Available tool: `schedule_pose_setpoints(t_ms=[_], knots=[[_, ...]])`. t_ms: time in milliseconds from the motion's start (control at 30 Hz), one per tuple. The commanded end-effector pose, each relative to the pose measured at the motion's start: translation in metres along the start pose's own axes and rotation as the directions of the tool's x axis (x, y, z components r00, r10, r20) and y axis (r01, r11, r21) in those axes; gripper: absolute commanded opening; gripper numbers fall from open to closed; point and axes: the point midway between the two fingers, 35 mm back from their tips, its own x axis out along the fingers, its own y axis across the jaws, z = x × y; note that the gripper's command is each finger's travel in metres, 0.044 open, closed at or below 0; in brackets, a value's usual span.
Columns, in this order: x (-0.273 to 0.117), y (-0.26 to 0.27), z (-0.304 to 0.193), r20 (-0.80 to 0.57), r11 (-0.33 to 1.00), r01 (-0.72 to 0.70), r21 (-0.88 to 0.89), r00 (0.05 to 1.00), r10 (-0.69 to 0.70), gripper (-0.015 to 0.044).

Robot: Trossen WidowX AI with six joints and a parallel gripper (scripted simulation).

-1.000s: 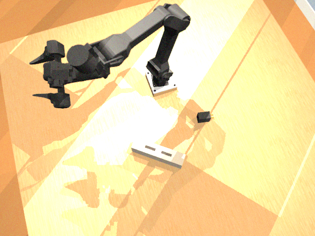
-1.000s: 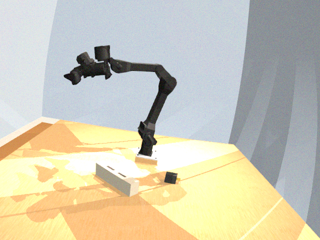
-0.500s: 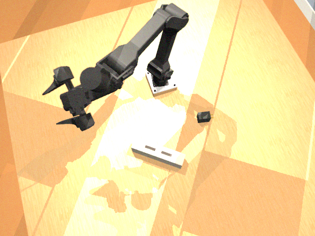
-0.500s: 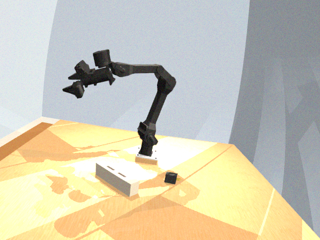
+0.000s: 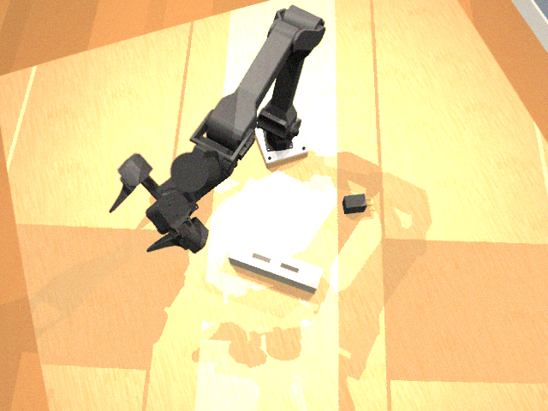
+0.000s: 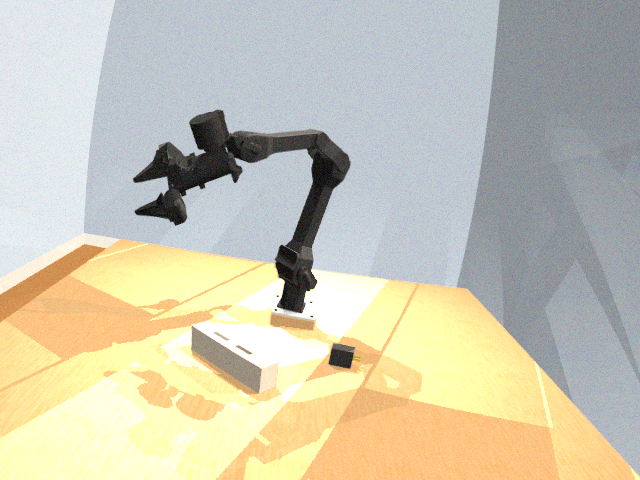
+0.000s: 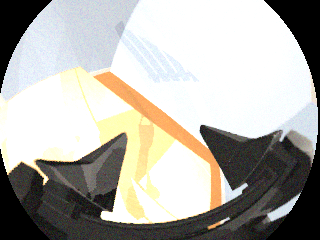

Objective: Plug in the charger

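The black charger (image 5: 354,204) (image 6: 341,355) lies on the table, its two brass prongs pointing right in the top and exterior views. The white power strip (image 5: 305,276) (image 6: 227,356) lies on the table with two dark outlets on its top face, to the left of the charger in the top and exterior views. My gripper (image 5: 128,231) (image 6: 135,196) (image 7: 164,132) is open and empty. It hangs high above the table, up and to the left of the strip in the top and exterior views, far from the charger. Neither the charger nor the strip shows in the wrist view.
The arm's white base plate (image 5: 286,156) (image 6: 293,320) stands behind the strip and the charger. The arm reaches from it toward the left in the top and exterior views. The table's edge (image 7: 165,122) crosses the wrist view. Shadows of the arm fall across the wooden table top.
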Motion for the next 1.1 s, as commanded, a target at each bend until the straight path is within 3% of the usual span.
schedule_pose_setpoints(t_ms=[0, 533, 1067], knots=[[-0.004, 0.024, -0.004, -0.010, 0.996, -0.065, -0.064, 0.998, 0.064, 0.0440], [-0.034, 0.109, -0.016, -0.051, 0.905, -0.292, -0.308, 0.955, 0.291, 0.0440], [-0.076, 0.181, -0.041, -0.132, 0.711, -0.459, -0.532, 0.875, 0.466, 0.0440]])
